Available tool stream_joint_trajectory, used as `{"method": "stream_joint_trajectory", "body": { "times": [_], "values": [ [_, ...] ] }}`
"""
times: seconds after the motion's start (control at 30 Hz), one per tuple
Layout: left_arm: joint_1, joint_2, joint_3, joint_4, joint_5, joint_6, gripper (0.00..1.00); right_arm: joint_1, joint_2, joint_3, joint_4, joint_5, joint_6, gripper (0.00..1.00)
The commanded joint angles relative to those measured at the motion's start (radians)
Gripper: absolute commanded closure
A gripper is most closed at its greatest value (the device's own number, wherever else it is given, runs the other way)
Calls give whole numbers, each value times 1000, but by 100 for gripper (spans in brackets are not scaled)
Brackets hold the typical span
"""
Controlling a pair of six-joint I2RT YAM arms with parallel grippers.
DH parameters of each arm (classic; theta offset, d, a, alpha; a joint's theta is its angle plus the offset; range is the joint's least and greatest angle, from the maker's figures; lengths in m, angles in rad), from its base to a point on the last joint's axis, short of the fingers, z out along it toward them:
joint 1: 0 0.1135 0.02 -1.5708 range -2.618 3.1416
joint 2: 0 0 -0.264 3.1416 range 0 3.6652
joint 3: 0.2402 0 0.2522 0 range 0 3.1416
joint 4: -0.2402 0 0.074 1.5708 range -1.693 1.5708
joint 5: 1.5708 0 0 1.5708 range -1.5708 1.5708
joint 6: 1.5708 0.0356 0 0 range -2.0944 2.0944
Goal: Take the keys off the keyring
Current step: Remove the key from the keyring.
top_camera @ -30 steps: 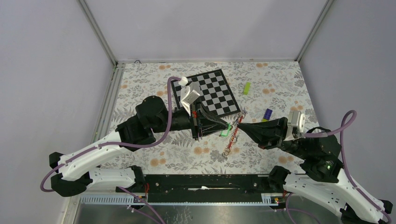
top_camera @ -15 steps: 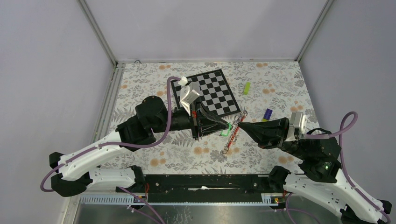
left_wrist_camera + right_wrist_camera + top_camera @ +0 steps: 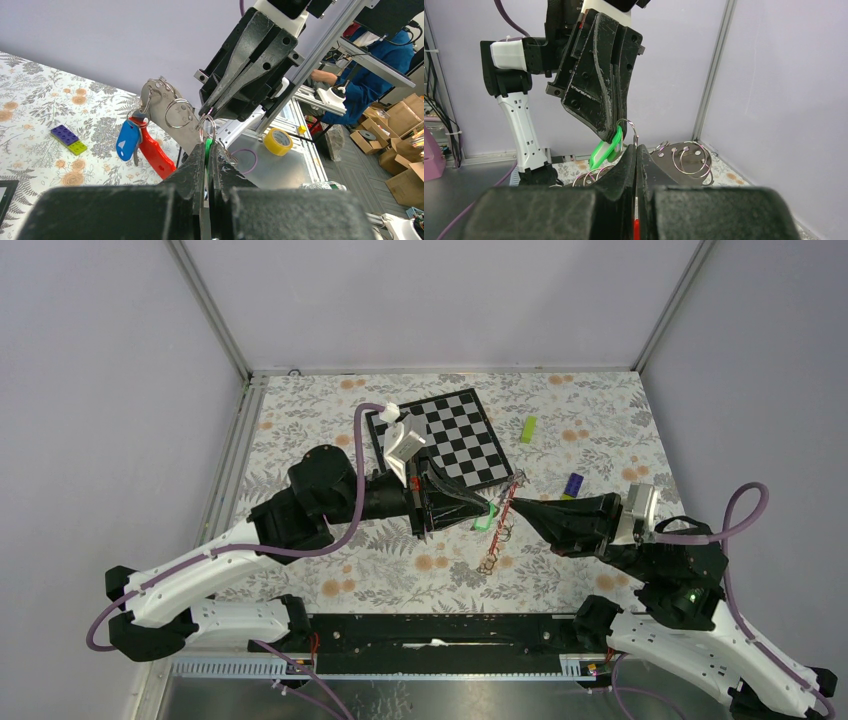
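**Grippers hold still nose to nose, green key not off yet**

Floral-print table (image 3: 330, 430) under grey walls, and all the action is at its middle. Nearest the bases, the loose end of the bunch dangles low: spare rings and the narrow red strap (image 3: 152, 152), all hanging clear of the cloth.

Just above that, the left gripper (image 3: 488, 508) is clenched tight on the small silvery green-headed key (image 3: 605, 151), its jaws squeezed flat on the head. And there's no change here: the right gripper (image 3: 512, 507) has stayed put over the last second. The tips stood just as close then. They still almost touch! Its jaws stay pinched shut, and the thin silvery metal keyring (image 3: 207, 119) rises right out of their tips.

My read: that grip steadies the ring for working the green-headed key along the coil. It looks threaded on all the same, so nothing has come free.

Further out, the purple-and-lime block (image 3: 573, 483) sits untouched beside the right arm. Beyond it lie the lime-green oblong block (image 3: 527, 428) and the black-and-white chessboard (image 3: 455, 435), both exactly where they were.
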State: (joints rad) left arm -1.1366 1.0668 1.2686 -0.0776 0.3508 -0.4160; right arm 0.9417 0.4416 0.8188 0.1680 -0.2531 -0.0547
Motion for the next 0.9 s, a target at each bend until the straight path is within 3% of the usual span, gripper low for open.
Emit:
{"method": "stream_joint_trajectory", "body": {
  "times": [0.0,0.87],
  "values": [
    [1,-7,12,3,6,-1,100,-1,-23,8,196,10,-45,100],
    [1,2,2,4,10,-12,100,-1,-23,-31,330,-59,-82,100]
  ]
}}
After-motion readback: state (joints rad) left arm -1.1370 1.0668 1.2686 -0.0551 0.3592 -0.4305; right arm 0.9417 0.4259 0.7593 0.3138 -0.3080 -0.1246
